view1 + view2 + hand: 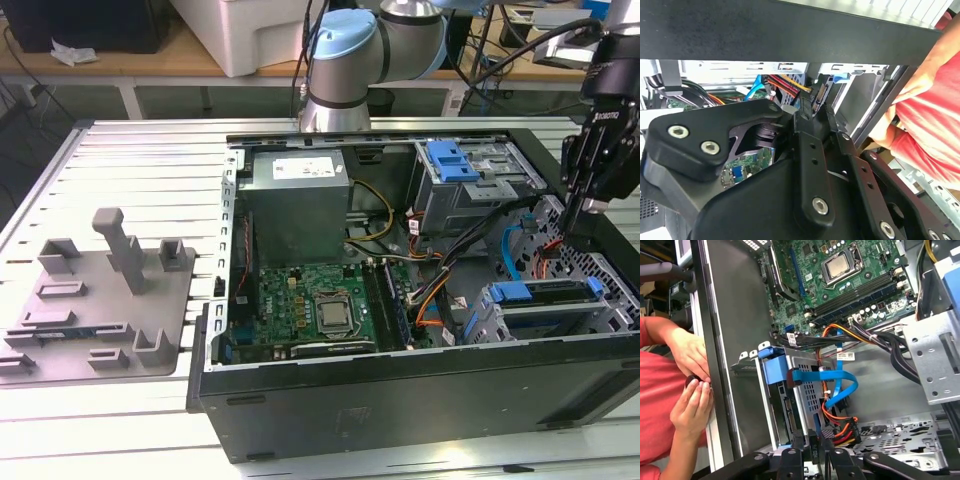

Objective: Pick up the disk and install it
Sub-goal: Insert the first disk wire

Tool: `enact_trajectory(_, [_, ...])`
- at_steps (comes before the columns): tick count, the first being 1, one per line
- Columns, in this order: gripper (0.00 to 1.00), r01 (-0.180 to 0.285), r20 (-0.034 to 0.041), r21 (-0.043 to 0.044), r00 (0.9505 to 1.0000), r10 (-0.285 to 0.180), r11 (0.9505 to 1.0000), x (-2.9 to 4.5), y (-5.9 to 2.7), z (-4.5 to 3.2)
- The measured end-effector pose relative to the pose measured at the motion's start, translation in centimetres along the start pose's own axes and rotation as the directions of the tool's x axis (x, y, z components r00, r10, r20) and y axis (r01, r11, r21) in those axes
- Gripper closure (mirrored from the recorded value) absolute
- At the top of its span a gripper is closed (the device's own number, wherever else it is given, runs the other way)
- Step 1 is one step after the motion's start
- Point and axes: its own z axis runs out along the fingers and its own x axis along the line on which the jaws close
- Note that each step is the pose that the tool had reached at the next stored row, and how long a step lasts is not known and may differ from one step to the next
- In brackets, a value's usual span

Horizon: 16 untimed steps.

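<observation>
One black plug (816,98) is pinched in my gripper (572,228) at three o'clock in the exterior view; the disk (545,292) sits nearby at four o'clock.

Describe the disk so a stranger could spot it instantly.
Look into the open computer case, at its near corner on the exterior view's right. There the disk sits in a low grey cage, edged by a blue carrier frame. The other blue piece, a latch, tops the taller cage farther back.
</observation>
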Motion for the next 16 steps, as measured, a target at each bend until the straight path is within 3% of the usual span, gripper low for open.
enact_trajectory(8, [0.73, 0.0, 0.0001, -0.0003, 1.0, 0.0, 1.0, -0.2, 0.0, -0.09])
enact_trajectory(9, [0.66, 0.0, 0.0, -0.0003, 1.0, 0.0, 1.0, -0.21, 0.0, -0.09])
enact_trajectory(16, [0.66, 0.0, 0.0003, -0.0003, 1.0, 0.0, 1.0, -0.35, -0.18, 0.06])
